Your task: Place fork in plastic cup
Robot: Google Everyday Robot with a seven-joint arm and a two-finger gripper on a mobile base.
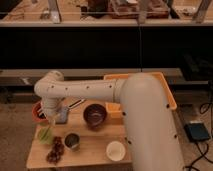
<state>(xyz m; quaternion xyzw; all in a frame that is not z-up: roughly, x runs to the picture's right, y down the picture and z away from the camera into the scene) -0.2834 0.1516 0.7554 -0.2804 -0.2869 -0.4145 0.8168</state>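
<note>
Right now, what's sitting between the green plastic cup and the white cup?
In the camera view, the dark metal cup sits between the plastic cup and the white cup. The claw hangs just above the plastic cup.

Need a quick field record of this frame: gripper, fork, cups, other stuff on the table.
gripper: at the table's left end, just above the plastic cup
fork: sliver below the gripper tip, leaning in the plastic cup; too small to confirm
plastic cup: light green, front-left of the table
metal cup: right of the plastic cup
white cup: front-right
dark bowl: centre
table: wooden
</note>
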